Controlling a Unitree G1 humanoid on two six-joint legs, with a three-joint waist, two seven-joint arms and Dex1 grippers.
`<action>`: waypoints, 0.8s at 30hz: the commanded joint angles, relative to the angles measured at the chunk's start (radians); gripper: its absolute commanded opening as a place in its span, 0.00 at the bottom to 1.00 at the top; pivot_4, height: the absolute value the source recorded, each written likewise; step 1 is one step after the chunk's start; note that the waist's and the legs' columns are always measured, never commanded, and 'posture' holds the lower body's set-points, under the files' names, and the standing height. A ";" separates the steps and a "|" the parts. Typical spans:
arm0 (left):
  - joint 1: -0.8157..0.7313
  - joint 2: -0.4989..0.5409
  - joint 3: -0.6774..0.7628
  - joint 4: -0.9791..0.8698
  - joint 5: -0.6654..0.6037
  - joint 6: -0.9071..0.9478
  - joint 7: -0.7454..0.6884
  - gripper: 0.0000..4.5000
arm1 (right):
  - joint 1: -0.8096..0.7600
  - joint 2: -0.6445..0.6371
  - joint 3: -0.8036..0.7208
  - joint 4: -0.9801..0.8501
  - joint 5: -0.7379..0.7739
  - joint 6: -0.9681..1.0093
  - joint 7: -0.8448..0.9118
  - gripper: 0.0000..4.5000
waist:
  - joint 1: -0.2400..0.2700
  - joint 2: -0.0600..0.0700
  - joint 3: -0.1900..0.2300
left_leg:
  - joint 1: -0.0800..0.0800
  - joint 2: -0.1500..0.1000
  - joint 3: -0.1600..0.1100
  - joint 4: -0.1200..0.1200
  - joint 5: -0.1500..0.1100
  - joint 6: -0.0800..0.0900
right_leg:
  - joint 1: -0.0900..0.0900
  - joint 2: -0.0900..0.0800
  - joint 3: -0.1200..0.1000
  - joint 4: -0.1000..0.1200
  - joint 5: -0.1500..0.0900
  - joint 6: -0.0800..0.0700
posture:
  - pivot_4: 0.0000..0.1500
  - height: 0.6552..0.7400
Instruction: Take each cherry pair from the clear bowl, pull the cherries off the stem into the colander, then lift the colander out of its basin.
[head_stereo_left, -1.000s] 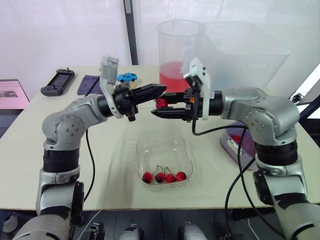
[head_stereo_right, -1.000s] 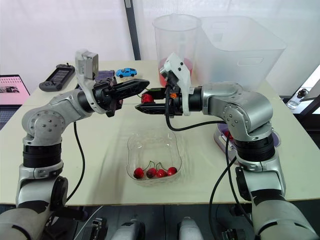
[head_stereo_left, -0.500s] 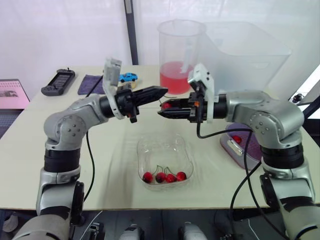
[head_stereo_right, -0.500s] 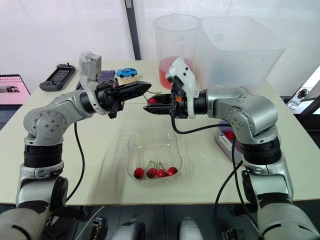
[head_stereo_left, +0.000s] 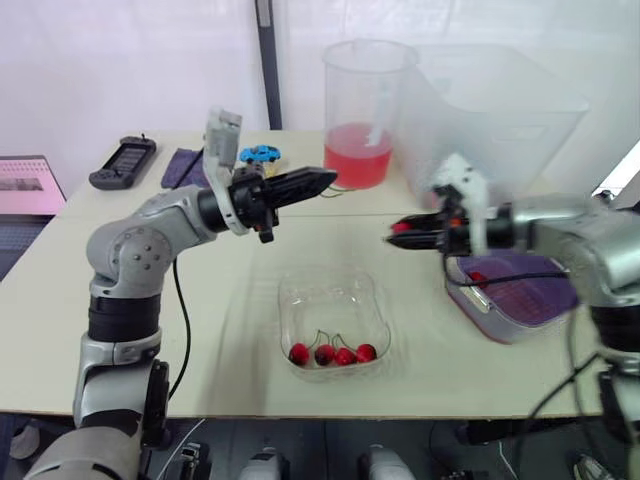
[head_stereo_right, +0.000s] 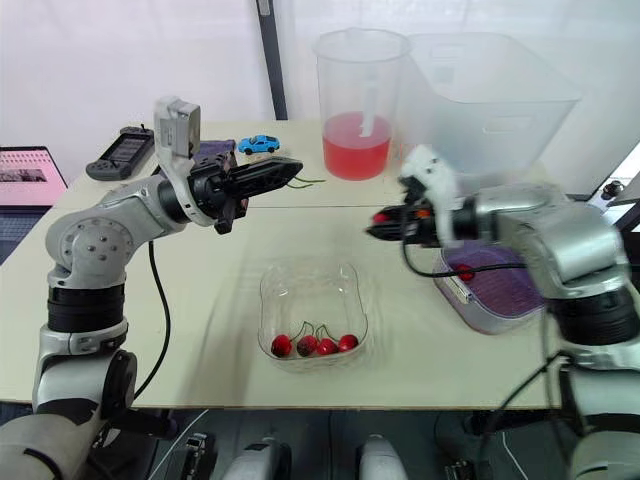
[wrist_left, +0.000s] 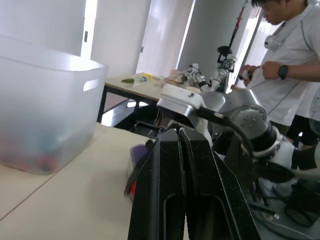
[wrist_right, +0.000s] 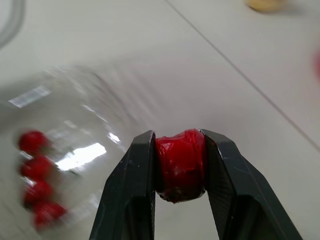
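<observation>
Well behind clear bowl (head_stereo_left: 331, 298): jug (head_stereo_left: 369, 110), toy car (head_stereo_left: 260, 153).

A pale beige counter (head_stereo_left: 230, 330) fills the foreground, its top crossed by a straight seam where two slabs meet. Behind it hangs a white, evenly lit backdrop (head_stereo_left: 120, 70), split by a dark upright pole (head_stereo_left: 268, 70). The left wrist view looks across the room to tall pale wall panels (wrist_left: 165, 35) with a bright vertical strip of light (wrist_left: 90, 15), a second table (wrist_left: 131, 85) on dark legs, and a person in a white shirt (wrist_left: 295, 55) standing beside it.
</observation>
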 joint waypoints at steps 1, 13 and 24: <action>0.010 0.009 0.023 -0.031 -0.004 -0.024 0.003 0.00 | 0.040 -0.162 -0.006 0.123 -0.136 -0.158 0.085 0.30 | 0.002 0.000 0.000 | 0.000 0.000 0.000 0.000 0.000 0.000 | 0.000 0.000 0.000 0.000 0.000 0.000 | 1.00 0.93; 0.072 0.026 0.015 -0.083 -0.002 -0.020 0.025 0.00 | 0.179 -0.199 0.016 0.299 -0.273 -0.304 0.178 0.43 | -0.022 0.001 0.000 | 0.002 0.003 0.003 -0.001 0.001 -0.002 | 0.000 0.002 0.002 0.000 0.000 0.000 | 1.00 0.93; 0.078 0.052 -0.011 -0.059 0.037 -0.028 0.021 0.00 | -0.005 -0.200 -0.056 0.223 -0.162 -0.230 0.334 0.99 | -0.018 0.001 0.000 | 0.002 0.002 0.002 -0.001 0.001 -0.002 | 0.000 0.001 0.002 0.000 0.000 0.000 | 1.00 0.93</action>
